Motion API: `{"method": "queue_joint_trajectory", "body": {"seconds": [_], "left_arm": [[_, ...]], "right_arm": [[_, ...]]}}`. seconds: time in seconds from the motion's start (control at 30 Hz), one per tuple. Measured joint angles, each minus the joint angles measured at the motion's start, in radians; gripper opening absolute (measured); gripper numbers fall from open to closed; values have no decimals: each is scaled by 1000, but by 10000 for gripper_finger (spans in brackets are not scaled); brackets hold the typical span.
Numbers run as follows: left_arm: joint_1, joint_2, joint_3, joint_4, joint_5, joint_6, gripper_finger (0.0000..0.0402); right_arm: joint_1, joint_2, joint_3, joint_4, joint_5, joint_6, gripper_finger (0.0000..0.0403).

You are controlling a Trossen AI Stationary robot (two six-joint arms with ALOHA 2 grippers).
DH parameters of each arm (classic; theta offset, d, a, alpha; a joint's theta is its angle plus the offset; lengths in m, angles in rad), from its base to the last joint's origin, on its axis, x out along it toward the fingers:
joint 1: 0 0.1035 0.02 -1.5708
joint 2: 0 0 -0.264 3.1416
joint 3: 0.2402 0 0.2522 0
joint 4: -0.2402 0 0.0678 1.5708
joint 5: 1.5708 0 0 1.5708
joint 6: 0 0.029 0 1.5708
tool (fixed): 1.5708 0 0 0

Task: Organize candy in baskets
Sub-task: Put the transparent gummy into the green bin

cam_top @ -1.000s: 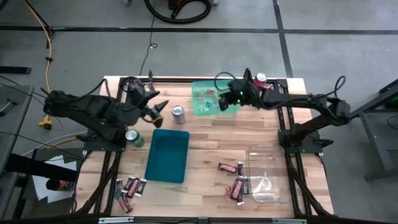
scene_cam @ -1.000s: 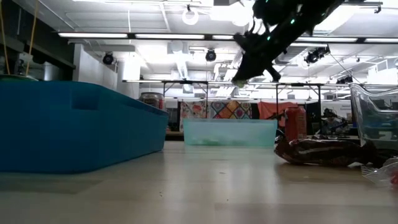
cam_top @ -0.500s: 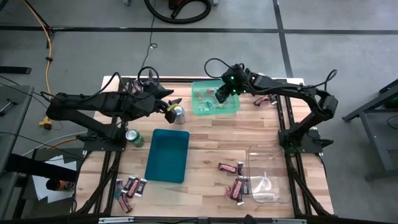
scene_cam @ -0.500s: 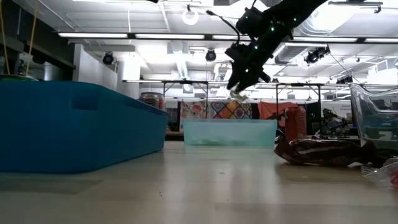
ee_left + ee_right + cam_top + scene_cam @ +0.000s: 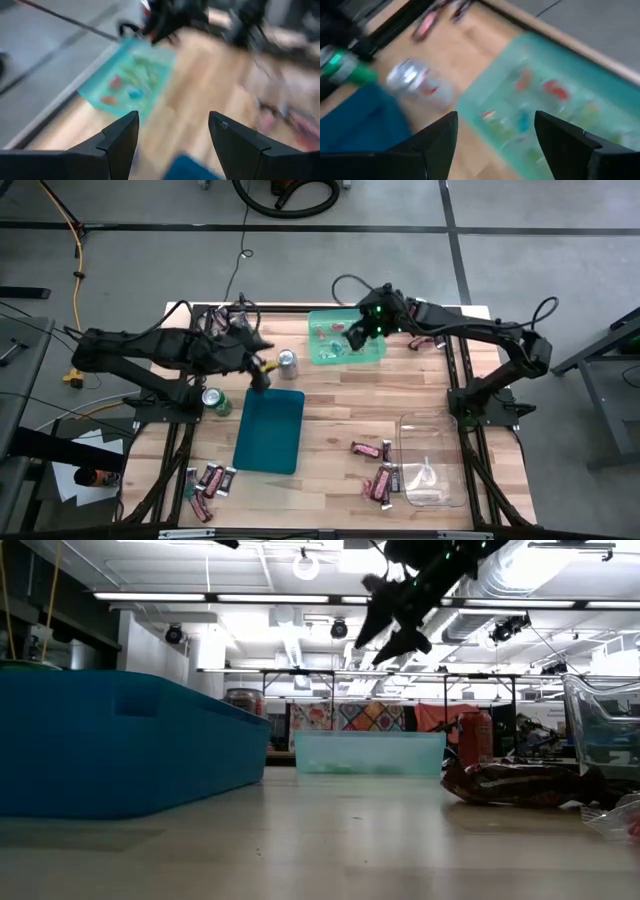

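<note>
The right gripper [image 5: 356, 333] hangs over the light green translucent plastic basket [image 5: 345, 338] at the far middle of the wooden table [image 5: 400, 405], its two dark fingers [image 5: 432, 145] spread apart with nothing between them. Inside that basket lie small red, green and blue wrapped sweets [image 5: 555, 90]. From table height the same gripper [image 5: 385, 635] shows well above the basket's pale wall [image 5: 370, 753].

The left gripper [image 5: 260, 373] hovers high above the far edge of the dark teal rectangular plastic basket [image 5: 270, 430], which sits in the table's middle. Its fingers [image 5: 117, 142] also stand apart, holding nothing.

A silver soda can [image 5: 288, 361] stands between the two grippers, just beside the green basket. A green soda can [image 5: 216, 400] lies near the teal basket's left side.

The clear plastic basket [image 5: 432, 462] rests at the near right of the table. Dark brown and pinkish-red wrapped bars [image 5: 378, 480] lie on the wood just beside it, and another cluster of dark wrapped bars [image 5: 208, 480] lies at the near left corner. More pinkish wrapped pieces [image 5: 418, 340] sit at the far right, by the right arm.
</note>
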Motion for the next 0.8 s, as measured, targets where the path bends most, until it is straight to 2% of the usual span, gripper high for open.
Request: {"method": "queue_joint_trajectory", "body": {"seconds": [0.13, 0.23, 0.3, 0.37, 0.47, 0.53, 0.7, 0.8], "left_arm": [[-80, -28, -109, 37, 69, -33, 226], [-141, -55, -239, 159, 127, -66, 226], [-173, -65, -308, 209, 209, -101, 226], [-194, -65, -344, 198, 344, -153, 226], [-232, -55, -342, 106, 557, -224, 226], [-271, -37, -337, -17, 657, -264, 222], [-393, 54, -343, -272, 821, -406, 208], [-494, 138, -347, -320, 889, -460, 202]], "right_arm": [[121, -17, 1, -25, 25, 61, 259], [222, -33, 0, -41, 74, 122, 259], [283, -43, 1, -42, 107, 156, 259], [340, -53, 0, -64, 148, 190, 259], [412, -68, 0, -96, 208, 229, 259], [449, -72, 0, -109, 242, 237, 259], [499, -73, 0, -185, 275, 239, 259], [512, -73, 0, -235, 286, 237, 259]]}}
